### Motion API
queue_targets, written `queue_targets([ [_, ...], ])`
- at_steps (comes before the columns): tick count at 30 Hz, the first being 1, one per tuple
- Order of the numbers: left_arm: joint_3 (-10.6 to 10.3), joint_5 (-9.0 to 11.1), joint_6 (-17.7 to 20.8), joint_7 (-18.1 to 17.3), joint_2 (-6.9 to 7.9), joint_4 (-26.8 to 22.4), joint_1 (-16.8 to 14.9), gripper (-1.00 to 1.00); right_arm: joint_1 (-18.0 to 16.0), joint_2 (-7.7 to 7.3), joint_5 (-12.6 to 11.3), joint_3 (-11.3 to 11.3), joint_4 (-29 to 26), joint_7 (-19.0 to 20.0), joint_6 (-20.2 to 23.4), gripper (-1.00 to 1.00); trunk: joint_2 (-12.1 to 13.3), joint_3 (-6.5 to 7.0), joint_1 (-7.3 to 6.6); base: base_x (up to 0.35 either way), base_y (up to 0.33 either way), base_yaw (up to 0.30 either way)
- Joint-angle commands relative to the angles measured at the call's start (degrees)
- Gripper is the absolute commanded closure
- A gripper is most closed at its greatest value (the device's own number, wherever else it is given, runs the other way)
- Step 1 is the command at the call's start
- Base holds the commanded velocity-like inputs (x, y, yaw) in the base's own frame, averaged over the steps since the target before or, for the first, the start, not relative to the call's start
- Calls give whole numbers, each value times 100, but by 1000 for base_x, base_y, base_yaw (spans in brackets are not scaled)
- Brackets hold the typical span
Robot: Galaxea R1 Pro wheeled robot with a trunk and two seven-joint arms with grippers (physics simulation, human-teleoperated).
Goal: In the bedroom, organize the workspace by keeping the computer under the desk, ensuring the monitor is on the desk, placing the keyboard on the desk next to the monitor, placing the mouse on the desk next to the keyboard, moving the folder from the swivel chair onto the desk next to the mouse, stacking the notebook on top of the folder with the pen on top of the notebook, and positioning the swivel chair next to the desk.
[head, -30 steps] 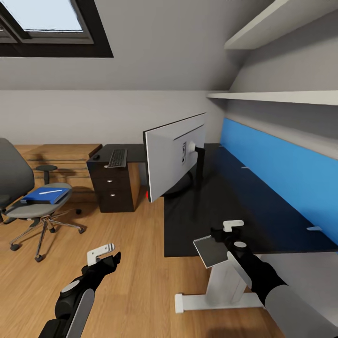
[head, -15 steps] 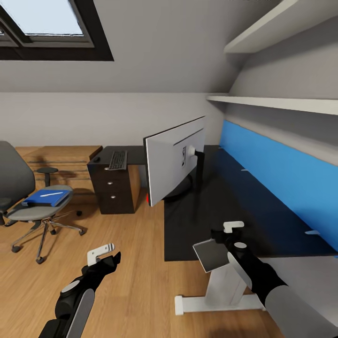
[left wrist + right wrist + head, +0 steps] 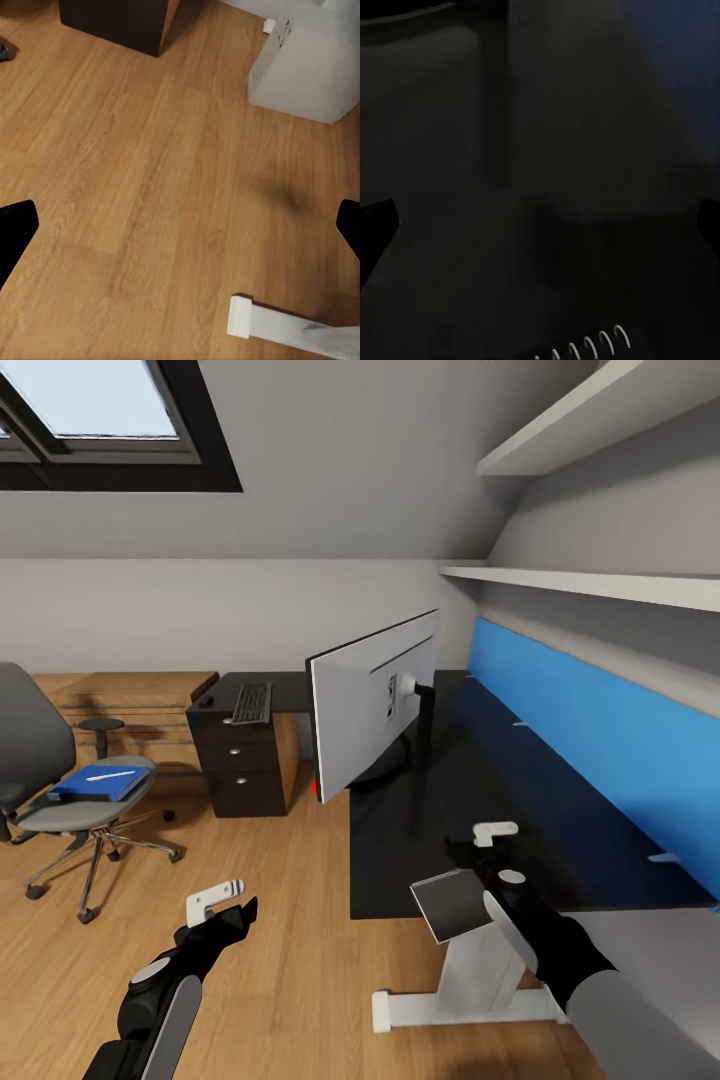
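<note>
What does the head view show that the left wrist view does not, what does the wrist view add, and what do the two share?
Head view: the monitor on the black desk, the keyboard on the dark drawer unit, and the swivel chair carrying the blue folder.

Left wrist view: a pale box standing on the floor, seen close, and a dark smudge of shadow.

Shared: the wooden floor, the drawer unit's corner, and the desk's white foot.
</note>
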Motion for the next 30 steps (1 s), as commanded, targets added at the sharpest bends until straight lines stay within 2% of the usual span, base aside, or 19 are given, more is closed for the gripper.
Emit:
queue_targets([
  [1,-1,61,19,46,-2,-7,-4,-100,99,-13,-47,30,-265,-125,82,-100,-3,-6,0,0,0,0],
  [4,-1,55,16,46,-2,-7,-4,-100,729,-16,-65,31,-1533,-819,398,-100,-3,-6,0,0,0,0],
  [7,-1,53,14,43,-2,-6,-4,-100,1024,-13,-85,34,-2121,-1144,496,-100,-3,-6,0,0,0,0],
  [12,-1,58,16,38,-2,-5,-3,-100,1533,7,-102,56,-2946,-1425,568,-100,-3,-6,0,-89,29,0],
  [16,-1,60,18,38,-2,-6,-4,-100,1680,24,-112,70,-3140,-1479,583,-100,-3,-6,0,-259,87,0],
  [23,-1,61,19,37,2,-6,-4,-100,1725,63,-127,76,-3211,-1501,560,-100,-3,-6,0,-310,113,0],
  [25,-1,61,19,37,2,-6,-4,-100,1728,111,-128,75,-3216,-1503,558,-100,-3,-6,0,-320,123,0],
  [26,-1,61,19,35,-1,-6,-4,-100,1731,314,-120,46,-3216,-1506,555,-100,-3,-6,0,-322,127,0],
  [30,-1,61,20,32,-1,-6,-4,-100,1735,356,-117,33,-3221,-1506,555,-100,-3,-6,0,-322,127,0],
])
